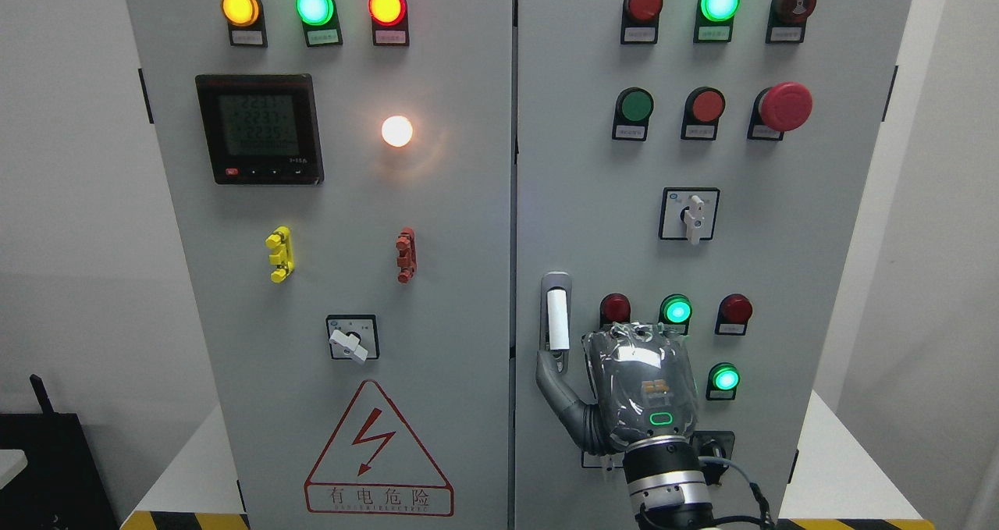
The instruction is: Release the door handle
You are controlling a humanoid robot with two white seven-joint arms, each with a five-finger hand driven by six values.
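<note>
- The right hand (636,385) comes up from the bottom edge, right of the middle, and sits flat against the lower part of the right cabinet door (819,225), its back toward the camera under a shiny plastic wrap.
- The door handle (557,321), a white bar in a grey recess, stands upright near the left edge of that door, just above and to the left of the hand.
- The thumb (550,378) reaches out to the left and its tip lies at the foot of the handle (touching it or only just short of it, I cannot tell).
- The other fingers are hidden behind the wrapped back of the hand, so whether they are spread or curled cannot be told; nothing is seen wrapped round the handle.
- A green light (662,419) glows on the wrist end of the hand, above the metal wrist ring (667,487).
- Around the hand on the door: a dark red lamp (615,308), a lit green lamp (676,311) right at its top edge, another red lamp (735,309), and a second green one (725,378) just to its right.
- Higher up, a white rotary switch (691,214) points downward, and a red mushroom button (784,106) sits near the right edge.
- On the left cabinet door (453,280), a digital meter (260,128) shows readings and a red warning triangle (378,456) sits low down.
</note>
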